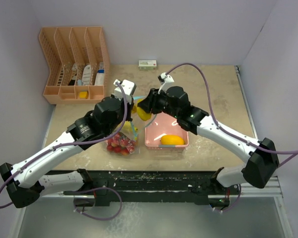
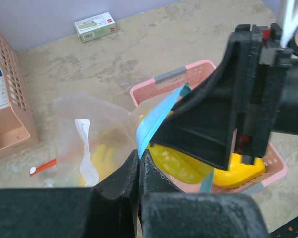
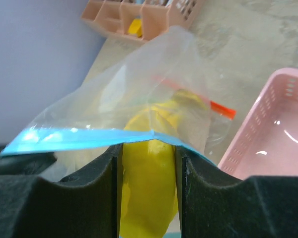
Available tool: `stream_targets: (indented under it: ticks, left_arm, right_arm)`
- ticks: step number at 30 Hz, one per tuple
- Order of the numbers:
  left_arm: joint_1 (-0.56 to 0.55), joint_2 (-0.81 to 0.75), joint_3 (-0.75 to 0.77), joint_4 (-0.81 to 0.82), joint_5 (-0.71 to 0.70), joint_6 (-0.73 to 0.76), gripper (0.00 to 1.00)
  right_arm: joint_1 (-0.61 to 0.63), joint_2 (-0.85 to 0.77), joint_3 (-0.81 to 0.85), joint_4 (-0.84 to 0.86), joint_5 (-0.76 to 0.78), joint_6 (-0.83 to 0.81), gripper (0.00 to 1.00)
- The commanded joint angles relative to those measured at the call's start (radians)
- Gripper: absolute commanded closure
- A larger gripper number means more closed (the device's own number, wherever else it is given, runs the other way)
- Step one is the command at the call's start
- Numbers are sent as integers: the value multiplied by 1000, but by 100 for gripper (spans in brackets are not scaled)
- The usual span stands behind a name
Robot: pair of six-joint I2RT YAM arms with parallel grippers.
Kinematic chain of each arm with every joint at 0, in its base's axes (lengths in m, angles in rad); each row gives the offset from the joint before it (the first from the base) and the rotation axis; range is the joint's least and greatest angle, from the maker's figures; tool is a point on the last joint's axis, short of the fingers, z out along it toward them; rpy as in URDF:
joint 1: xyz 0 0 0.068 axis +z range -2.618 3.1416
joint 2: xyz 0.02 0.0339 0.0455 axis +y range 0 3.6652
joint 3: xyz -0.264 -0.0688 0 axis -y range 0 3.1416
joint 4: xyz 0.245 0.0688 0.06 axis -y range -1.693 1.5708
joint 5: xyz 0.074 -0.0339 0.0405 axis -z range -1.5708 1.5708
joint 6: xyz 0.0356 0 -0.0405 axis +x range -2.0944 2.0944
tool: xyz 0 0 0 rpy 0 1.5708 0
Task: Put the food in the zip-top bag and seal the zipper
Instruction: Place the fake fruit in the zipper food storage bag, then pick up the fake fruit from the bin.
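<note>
From above, the crinkly clear bag [image 1: 122, 143], red strawberries [image 1: 118, 145] inside, sags just beside the pink basket [image 1: 152, 141], which holds a smooth mango [image 1: 172, 140]. Speckled tabletop [image 1: 213, 99] stretches open to the right.

Left wrist: the left gripper [image 2: 139, 166] is pinched tight on the bag's blue zipper strip [image 2: 156, 121] (mouth lifted).

Right wrist: the right gripper [image 3: 148, 188], partly open, clamps a glossy yellow fruit piece [image 3: 146, 163] at that rim.

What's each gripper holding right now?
Left gripper: shut, pinching the blue zipper edge of the bag.
Right gripper: closed on a yellow fruit at the bag's mouth.
</note>
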Motion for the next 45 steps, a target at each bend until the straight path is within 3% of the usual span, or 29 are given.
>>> stream_targets:
  ticks: [1, 5, 9, 12, 19, 25, 29, 32, 35, 41, 45]
  left_arm:
    - [-5, -16, 12, 66, 32, -26, 100]
    - [-4, -2, 2, 77, 28, -26, 100]
    - [-5, 8, 0, 83, 9, -17, 100]
    - [-5, 10, 1, 92, 1, -12, 100]
    - [-5, 16, 18, 81, -30, 3, 100]
    - [-5, -7, 22, 73, -58, 14, 100]
    - [-5, -9, 15, 79, -59, 12, 100]
    - [-5, -12, 15, 74, -42, 8, 100]
    - [-5, -22, 4, 83, -33, 5, 100]
    - [-5, -39, -6, 85, -19, -1, 100]
    - [-5, -59, -8, 81, -15, -2, 100]
  right_arm:
    - [55, 41, 95, 67, 328, 36, 79]
    - [80, 101, 151, 85, 330, 24, 60]
    - [113, 105, 180, 64, 307, -4, 30]
    - [139, 80, 189, 5, 332, -33, 19]
    - [177, -98, 56, -77, 315, -46, 20]
    - [180, -395, -161, -154, 130, -108, 22]
    - [178, -536, -241, -244, 75, -39, 18]
    - [177, -479, -202, -483, 260, 13, 15]
    - [173, -325, -174, -616, 398, 63, 7]
    - [119, -102, -133, -642, 454, 82, 0]
    - [26, -60, -168, -566, 366, 57, 0]
